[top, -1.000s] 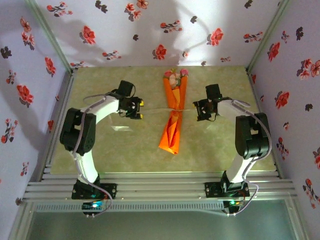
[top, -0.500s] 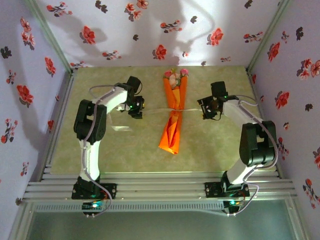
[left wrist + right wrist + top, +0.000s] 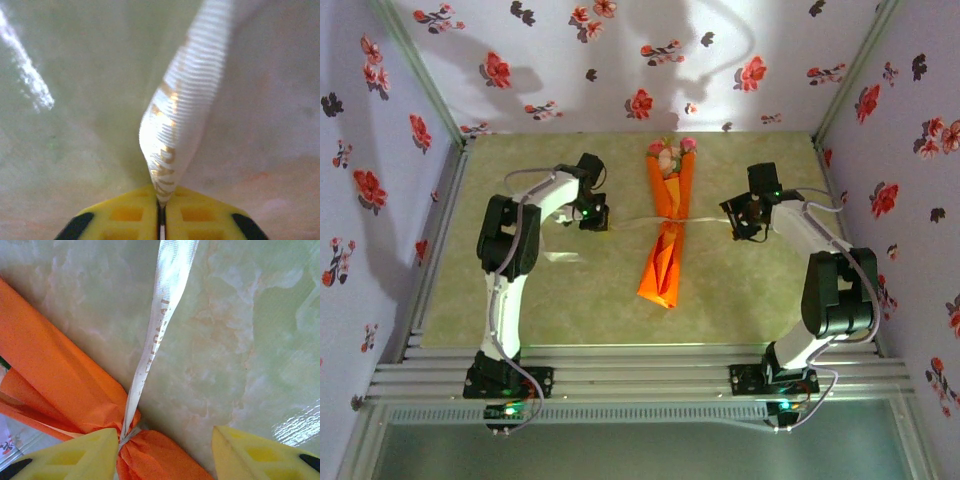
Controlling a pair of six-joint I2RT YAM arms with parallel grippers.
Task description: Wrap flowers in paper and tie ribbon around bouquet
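The bouquet (image 3: 665,235) lies lengthwise mid-table, an orange paper (image 3: 60,375) cone with the pink and cream flowers (image 3: 668,155) at its far end. A cream ribbon (image 3: 632,219) crosses its waist and is cinched round the paper (image 3: 126,431). My left gripper (image 3: 592,213) is to the left of the bouquet, and its yellow fingers (image 3: 125,217) are shut on the ribbon's end (image 3: 182,115). To the right of the bouquet my right gripper (image 3: 740,220) is open, its jaws (image 3: 164,436) spread wide by the knot, with a ribbon tail (image 3: 161,325) running away over the table.
The pale green marbled table (image 3: 570,300) is walled on three sides by flower-print wallpaper (image 3: 500,70). Aluminium rails (image 3: 640,375) with both arm bases run along the near edge. A bare stretch of table lies in front of the bouquet's tip.
The left gripper has shut on the ribbon's end, and its arm has come down toward the table. The right gripper has shifted slightly right, away from the bouquet.
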